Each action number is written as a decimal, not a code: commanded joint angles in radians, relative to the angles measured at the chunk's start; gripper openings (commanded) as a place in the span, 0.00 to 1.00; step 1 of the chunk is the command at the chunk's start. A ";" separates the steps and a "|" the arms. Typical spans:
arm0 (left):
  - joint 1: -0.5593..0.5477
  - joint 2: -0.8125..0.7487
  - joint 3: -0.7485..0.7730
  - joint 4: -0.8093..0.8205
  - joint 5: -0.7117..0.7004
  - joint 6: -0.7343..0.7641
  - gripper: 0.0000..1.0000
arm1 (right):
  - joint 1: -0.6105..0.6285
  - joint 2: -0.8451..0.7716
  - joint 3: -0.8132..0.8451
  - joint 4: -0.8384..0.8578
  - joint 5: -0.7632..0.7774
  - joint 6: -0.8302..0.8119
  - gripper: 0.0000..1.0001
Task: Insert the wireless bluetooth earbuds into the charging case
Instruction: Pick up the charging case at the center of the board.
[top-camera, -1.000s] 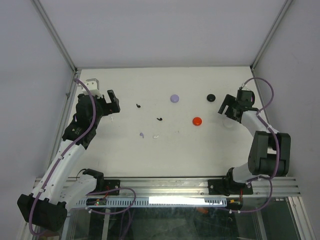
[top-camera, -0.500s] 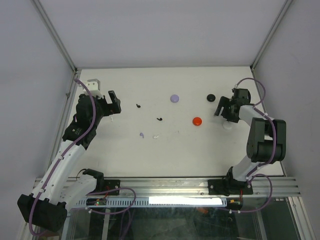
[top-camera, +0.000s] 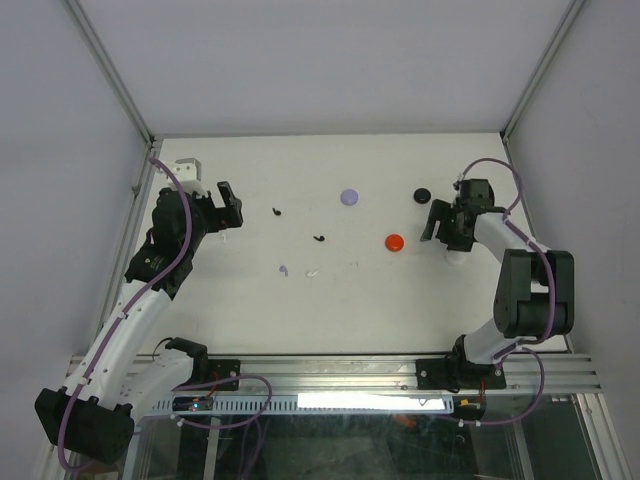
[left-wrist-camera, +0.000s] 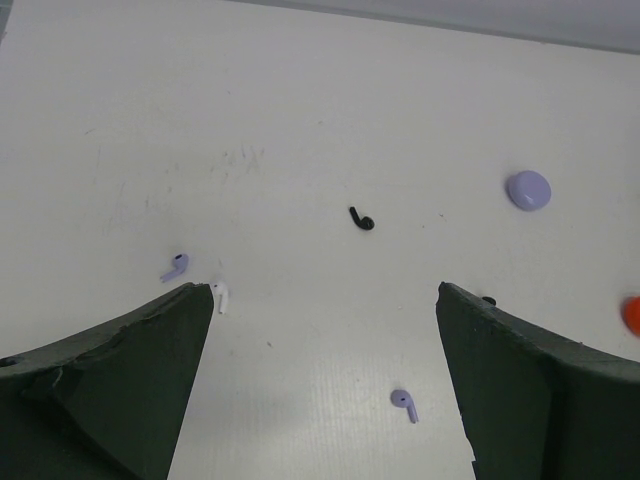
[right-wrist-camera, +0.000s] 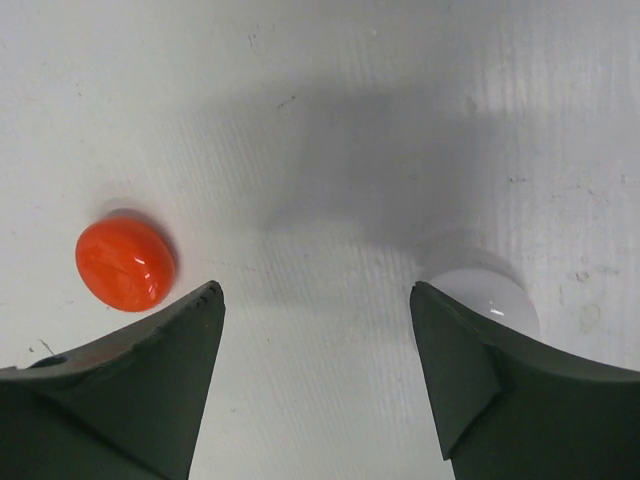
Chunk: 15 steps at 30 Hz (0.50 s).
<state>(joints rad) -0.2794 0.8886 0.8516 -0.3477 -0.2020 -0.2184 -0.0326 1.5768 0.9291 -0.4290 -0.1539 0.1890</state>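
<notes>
Nearest the arm bases among the cases, a white round puck-shaped case (right-wrist-camera: 480, 292) is found just to the right of the glossy red round case (right-wrist-camera: 125, 264). Its near edge is hidden behind one finger of the right gripper (right-wrist-camera: 315, 295). This gripper's jaws are spread apart, and only the bare white table (top-camera: 400, 160) is seen between them; nothing is held. Beyond the red case and slightly right, a black round case (top-camera: 422, 195) is placed, and beyond it to the left, a lilac round case (top-camera: 349, 197). Well to the left of the red case, the left gripper (left-wrist-camera: 322, 292) is held with its jaws wide apart and nothing gripped.

The earbuds are scattered loose on the table, all left of the red case and apart from every case. A lilac earbud (top-camera: 284, 270) and a white earbud (top-camera: 312, 271), each tiny, are seen side by side, nearer than the red case. A black hook-shaped earbud (top-camera: 319, 238) lies level with it, and a second black earbud (top-camera: 277, 211) farther left and slightly beyond.
</notes>
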 joint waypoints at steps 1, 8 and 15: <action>0.009 -0.012 -0.002 0.059 0.024 0.012 0.99 | 0.004 -0.111 -0.024 -0.062 0.078 0.027 0.78; 0.008 -0.012 -0.002 0.059 0.025 0.013 0.99 | 0.005 -0.296 -0.131 -0.022 0.262 0.196 0.81; 0.005 -0.010 -0.003 0.059 0.030 0.013 0.99 | 0.000 -0.336 -0.191 0.007 0.387 0.308 0.82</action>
<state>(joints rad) -0.2798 0.8890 0.8513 -0.3462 -0.1989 -0.2184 -0.0319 1.2392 0.7498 -0.4686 0.1410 0.3996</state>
